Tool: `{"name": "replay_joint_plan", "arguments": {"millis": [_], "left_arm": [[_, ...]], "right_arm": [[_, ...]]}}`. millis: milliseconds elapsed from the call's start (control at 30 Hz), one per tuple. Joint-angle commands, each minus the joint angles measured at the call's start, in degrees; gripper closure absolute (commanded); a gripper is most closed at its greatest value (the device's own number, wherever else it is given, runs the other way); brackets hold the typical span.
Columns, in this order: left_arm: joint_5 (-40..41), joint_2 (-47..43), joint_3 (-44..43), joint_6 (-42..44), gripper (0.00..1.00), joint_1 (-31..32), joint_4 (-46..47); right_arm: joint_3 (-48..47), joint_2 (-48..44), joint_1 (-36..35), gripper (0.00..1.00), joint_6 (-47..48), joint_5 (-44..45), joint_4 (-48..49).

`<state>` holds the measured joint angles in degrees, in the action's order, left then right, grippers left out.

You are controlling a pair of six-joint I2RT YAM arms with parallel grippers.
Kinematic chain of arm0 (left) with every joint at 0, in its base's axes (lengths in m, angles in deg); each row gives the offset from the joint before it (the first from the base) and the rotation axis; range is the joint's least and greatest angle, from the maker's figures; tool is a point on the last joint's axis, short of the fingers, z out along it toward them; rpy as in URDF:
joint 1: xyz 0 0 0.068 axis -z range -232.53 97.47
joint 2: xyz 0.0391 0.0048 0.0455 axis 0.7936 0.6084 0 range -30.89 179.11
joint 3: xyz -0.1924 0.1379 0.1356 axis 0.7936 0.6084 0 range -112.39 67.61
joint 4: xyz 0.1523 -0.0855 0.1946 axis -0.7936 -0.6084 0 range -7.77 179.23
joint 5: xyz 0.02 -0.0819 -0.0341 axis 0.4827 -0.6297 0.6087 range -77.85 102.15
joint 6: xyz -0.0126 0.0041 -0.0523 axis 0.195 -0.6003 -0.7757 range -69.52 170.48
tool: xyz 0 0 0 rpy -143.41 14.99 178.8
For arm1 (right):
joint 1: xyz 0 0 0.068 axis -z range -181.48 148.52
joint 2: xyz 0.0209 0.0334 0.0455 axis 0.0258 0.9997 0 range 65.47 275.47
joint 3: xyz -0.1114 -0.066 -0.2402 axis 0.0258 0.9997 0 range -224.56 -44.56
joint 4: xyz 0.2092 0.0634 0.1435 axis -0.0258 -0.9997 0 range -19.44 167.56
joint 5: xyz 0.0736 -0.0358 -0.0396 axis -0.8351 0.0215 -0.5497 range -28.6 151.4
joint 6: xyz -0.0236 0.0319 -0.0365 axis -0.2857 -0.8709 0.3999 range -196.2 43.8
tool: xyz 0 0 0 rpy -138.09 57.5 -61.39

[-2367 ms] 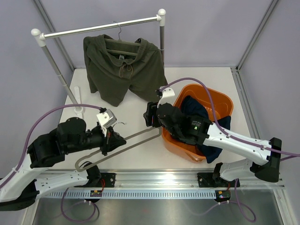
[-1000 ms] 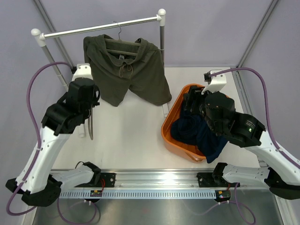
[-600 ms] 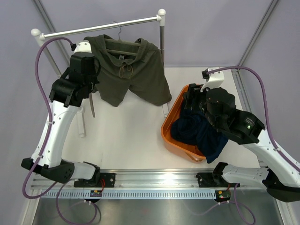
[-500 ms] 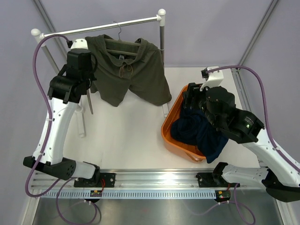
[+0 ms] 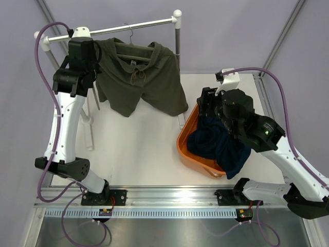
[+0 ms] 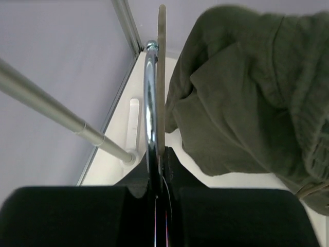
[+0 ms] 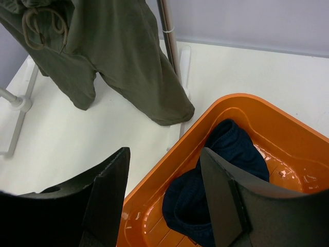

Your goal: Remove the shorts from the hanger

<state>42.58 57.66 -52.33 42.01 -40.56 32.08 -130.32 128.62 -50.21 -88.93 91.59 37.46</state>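
The olive-green shorts (image 5: 139, 77) hang from a wooden hanger (image 5: 134, 47) on the rack's rail (image 5: 113, 30), drawstring at the front. They also show in the left wrist view (image 6: 247, 103) and the right wrist view (image 7: 118, 46). My left gripper (image 5: 92, 77) is raised by the rail's left end, just left of the shorts. It is shut on a second, bare hanger (image 6: 154, 92) of wood strip and chrome wire that points down. My right gripper (image 7: 164, 154) is open and empty over the orange basket's far left rim, right of the shorts.
The orange basket (image 5: 191, 154) at right holds dark blue clothes (image 5: 218, 144). The rack's right post (image 5: 178, 46) stands between shorts and basket, its left post (image 5: 59, 69) and foot (image 6: 131, 128) near my left arm. Walls close the back and sides.
My left arm has lifted the bare hanger from over the table up to the rail's left end. My right arm pulled back from that hanger to over the basket.
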Motion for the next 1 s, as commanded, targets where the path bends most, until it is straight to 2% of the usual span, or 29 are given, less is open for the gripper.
{"name": "replay_joint_plan", "arguments": {"millis": [0, 67, 300, 500, 967], "left_arm": [[-2.13, 2.49, -6.61, 1.44, 1.00, -0.80, 2.83], [-2.40, 4.25, -9.78, 1.44, 1.00, -1.15, 2.21], [-5.03, 7.95, -10.75, 1.26, 1.00, -5.01, 4.85], [-6.88, 8.56, -9.26, 0.65, 1.00, -6.17, 7.92], [-11.45, 11.55, -4.08, -0.76, 1.00, -8.19, 7.05]], "right_arm": [[-2.40, 0.30, 1.18, 0.35, 1.48, -1.89, 1.86], [-2.40, 0.56, 1.36, 0.36, 1.48, -2.33, 2.04], [-2.22, 1.27, 2.41, 0.36, 1.57, -3.65, 2.74], [-2.66, 1.97, 3.11, 0.37, 1.66, -4.44, 3.09], [-0.38, 1.71, 3.64, 0.38, 0.69, -6.11, 3.71]]}}
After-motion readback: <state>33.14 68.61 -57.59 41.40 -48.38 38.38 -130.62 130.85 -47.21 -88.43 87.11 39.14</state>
